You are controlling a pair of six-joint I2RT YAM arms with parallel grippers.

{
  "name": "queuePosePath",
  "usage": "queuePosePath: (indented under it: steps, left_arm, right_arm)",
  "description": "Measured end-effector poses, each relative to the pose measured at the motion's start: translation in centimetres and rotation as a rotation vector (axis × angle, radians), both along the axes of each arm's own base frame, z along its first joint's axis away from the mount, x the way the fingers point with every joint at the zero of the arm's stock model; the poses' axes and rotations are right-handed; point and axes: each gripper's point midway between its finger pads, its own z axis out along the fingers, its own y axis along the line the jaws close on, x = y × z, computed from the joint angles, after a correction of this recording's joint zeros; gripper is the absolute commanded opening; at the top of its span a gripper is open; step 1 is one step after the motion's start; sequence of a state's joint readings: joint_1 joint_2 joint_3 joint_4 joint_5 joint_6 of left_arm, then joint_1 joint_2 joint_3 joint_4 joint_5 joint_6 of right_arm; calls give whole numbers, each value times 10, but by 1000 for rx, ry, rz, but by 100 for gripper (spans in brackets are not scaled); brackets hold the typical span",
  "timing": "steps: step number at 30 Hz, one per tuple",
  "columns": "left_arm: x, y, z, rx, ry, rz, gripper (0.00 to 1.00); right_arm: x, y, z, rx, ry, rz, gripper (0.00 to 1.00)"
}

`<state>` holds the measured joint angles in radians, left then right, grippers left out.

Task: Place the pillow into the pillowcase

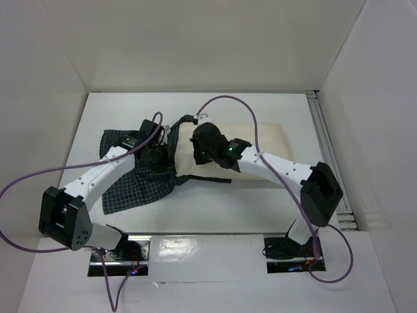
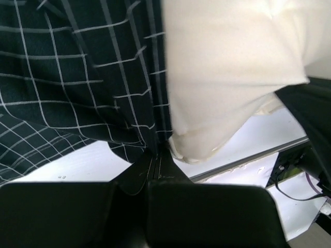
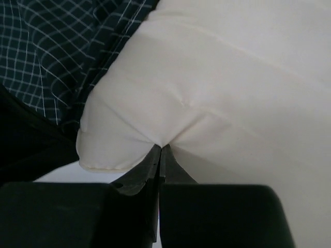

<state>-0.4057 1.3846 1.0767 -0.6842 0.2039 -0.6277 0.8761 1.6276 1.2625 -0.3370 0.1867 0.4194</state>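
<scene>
Pillow (image 1: 273,153) lies on worktop (image 1: 215,212), its left end meeting the mouth of the pillowcase (image 1: 140,186); left fingers (image 2: 138,178) clamped on case edge; right fingers (image 3: 138,178) clamped on pillow corner; insertion judged barely begun, nearly all outstanding.

Counter (image 1: 215,208) boxed in by white walls (image 1: 39,98) on the left, far and right sides.
- Far edge: open strip behind pillow (image 1: 280,153).
- Near side: open band between pillow and arm bases.
- Right: narrow lane between pillow end and metal rail (image 1: 328,150).
- Left: pillowcase (image 1: 140,189) spreads nearly to the wall, so little bare counter there.
- Centre: crowded. Left tool (image 1: 159,156) and right tool (image 1: 199,150) sit just beside each other at the pillow's left end, the left pinching the pillowcase hem, the right a pillow corner.
- Purple cables (image 1: 241,103) arch over the far strip.
</scene>
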Motion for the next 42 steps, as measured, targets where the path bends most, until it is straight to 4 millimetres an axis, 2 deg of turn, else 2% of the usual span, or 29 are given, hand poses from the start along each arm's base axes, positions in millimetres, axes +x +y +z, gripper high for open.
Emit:
queuePosePath:
  steps: [3, 5, 8, 11, 13, 20, 22, 24, 25, 27, 32, 36, 42]
  left_arm:
    - [3, 0, 9, 4, -18, -16, 0]
    - [7, -1, 19, 2, -39, -19, 0]
    - [10, -1, 31, 0, -60, -21, 0]
    - [13, -2, 40, -2, -84, -36, 0]
    - [11, -1, 42, 2, -81, -38, 0]
    - [5, 4, 40, 30, -58, -51, 0]
    - [7, 5, 42, 39, -60, -49, 15]
    - [12, 6, 47, 52, -66, -39, 40]
    - [16, 6, 50, 52, -71, -32, 57]
    - [26, 8, 59, 56, -93, -10, 63]
    - [60, 29, 73, 93, -136, 109, 64]
    - [87, 48, 57, 167, -108, 199, 64]
    - [130, 65, 11, 245, -10, 264, 61]
  right_arm:
    - [11, 9, 17, 16, -15, 0, 0]
    - [21, 14, 16, 10, -11, -1, 0]
    - [34, 21, -5, -14, 21, 0, 0]
    - [35, 26, -36, -42, 73, 17, 0]
    - [35, 28, -48, -44, 94, 26, 0]
    - [27, 31, -48, 14, 104, 62, 0]
    - [21, 31, -43, 32, 101, 72, 0]
    - [16, 31, -37, 55, 88, 75, 0]
    - [12, 32, -34, 67, 87, 81, 0]
    - [4, 34, -35, 66, 86, 92, 0]
    - [-10, 38, -44, 50, 97, 104, 0]
    - [-12, 40, -43, 54, 89, 105, 0]
    - [-13, 40, -43, 50, 86, 100, 0]
